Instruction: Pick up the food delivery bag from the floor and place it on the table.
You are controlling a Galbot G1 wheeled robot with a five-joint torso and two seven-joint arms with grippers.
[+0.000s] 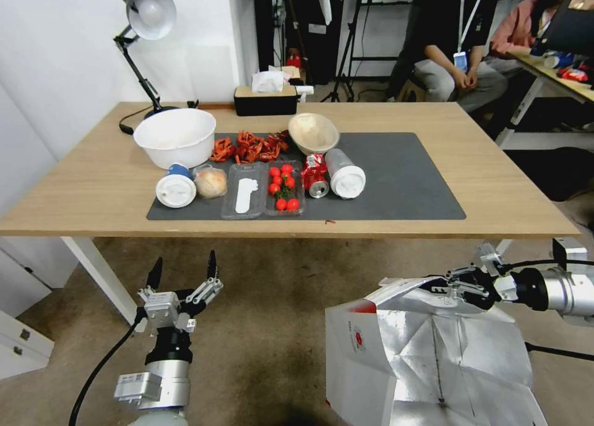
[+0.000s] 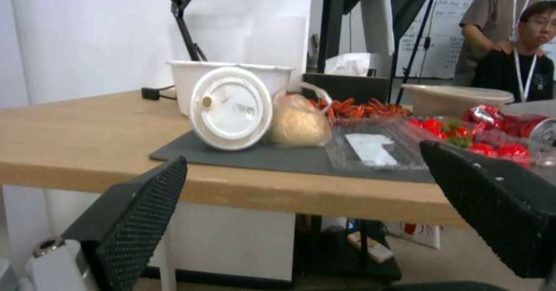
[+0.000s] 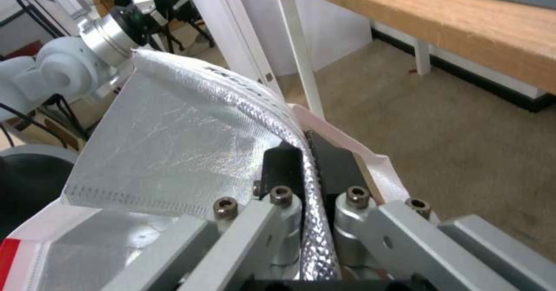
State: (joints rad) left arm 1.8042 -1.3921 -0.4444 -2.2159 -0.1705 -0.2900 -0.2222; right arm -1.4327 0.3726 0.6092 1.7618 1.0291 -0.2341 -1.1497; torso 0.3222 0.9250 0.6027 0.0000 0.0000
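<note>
The light wood worktop stands on a stained brownish floor; its dark grey mat carries a white bowl and a clear tray of red tomatoes. Below its front edge, the right pincer clamps the rim of the boxy white-and-red, foil-lined delivery bag. The left pincer hangs apart.

A plain white wall stands behind the light wooden worktop, with a grey metal desk lamp rising from its far corner. Stained brownish-grey floor spreads under it. White cabinet drawers sit beside its white leg.
</note>
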